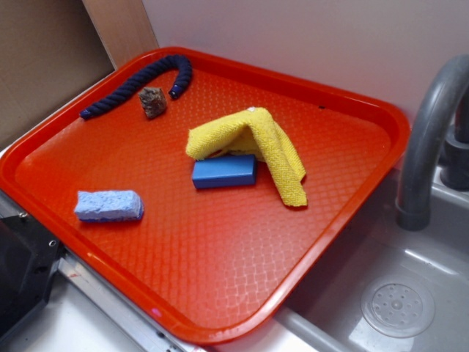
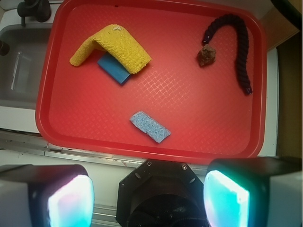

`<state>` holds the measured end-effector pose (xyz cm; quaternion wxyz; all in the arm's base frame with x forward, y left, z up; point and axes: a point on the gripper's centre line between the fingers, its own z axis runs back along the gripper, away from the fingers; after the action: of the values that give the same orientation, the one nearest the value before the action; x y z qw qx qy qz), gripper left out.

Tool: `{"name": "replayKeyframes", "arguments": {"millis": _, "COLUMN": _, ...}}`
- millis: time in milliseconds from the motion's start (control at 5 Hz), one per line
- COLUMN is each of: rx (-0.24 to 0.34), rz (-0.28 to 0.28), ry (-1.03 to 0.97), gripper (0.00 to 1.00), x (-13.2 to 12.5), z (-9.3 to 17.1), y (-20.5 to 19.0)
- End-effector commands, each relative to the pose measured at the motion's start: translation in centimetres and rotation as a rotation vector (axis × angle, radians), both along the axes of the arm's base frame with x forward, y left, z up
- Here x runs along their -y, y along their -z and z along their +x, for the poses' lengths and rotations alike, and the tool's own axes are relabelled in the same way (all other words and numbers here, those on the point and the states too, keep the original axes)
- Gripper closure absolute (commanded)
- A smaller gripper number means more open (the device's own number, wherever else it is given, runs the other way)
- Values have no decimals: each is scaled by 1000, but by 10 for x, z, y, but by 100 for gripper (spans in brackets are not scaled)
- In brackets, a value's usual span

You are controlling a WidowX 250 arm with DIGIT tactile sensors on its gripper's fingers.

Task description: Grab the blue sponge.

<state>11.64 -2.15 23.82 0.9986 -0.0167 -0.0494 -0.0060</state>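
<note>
The small pale-blue rectangular sponge (image 1: 108, 205) with its rough, porous skin lies flat and alone near the front-left edge of the red plastic tray (image 1: 220, 293), well apart from the smooth darker blue block (image 1: 224, 171) under the folded yellow cloth (image 1: 253, 143). It looks light, soft and squashy, with enough texture not to slip, so pinching across its short width at mid-length seems best. The tool (image 2: 149, 196) hangs high above with its fingers spread wide, holding nothing.

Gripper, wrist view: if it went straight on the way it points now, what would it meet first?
Probably the tray floor, near the blue sponge. The open gripper looks down from high above; the sponge sits closest to its line, though depth is unclear.
</note>
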Motion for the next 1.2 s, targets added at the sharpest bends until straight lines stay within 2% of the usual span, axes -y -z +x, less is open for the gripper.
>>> {"name": "replayKeyframes", "arguments": {"millis": 0, "rx": 0, "rz": 0, "ry": 0, "gripper": 0, "x": 0, "z": 0, "y": 0}}
{"name": "replayKeyframes", "arguments": {"millis": 200, "rx": 52, "rz": 33, "ry": 136, "gripper": 0, "x": 0, "z": 9, "y": 14}}
{"name": "replayKeyframes", "arguments": {"millis": 400, "rx": 140, "rz": 72, "ry": 325, "gripper": 0, "x": 6, "z": 16, "y": 23}}
{"name": "replayKeyframes", "arguments": {"millis": 600, "rx": 159, "rz": 19, "ry": 443, "gripper": 0, "x": 14, "z": 20, "y": 40}}
{"name": "replayKeyframes", "arguments": {"millis": 800, "rx": 97, "rz": 52, "ry": 466, "gripper": 0, "x": 17, "z": 27, "y": 65}}
{"name": "replayKeyframes", "arguments": {"millis": 1000, "rx": 68, "rz": 79, "ry": 479, "gripper": 0, "x": 16, "z": 34, "y": 82}}
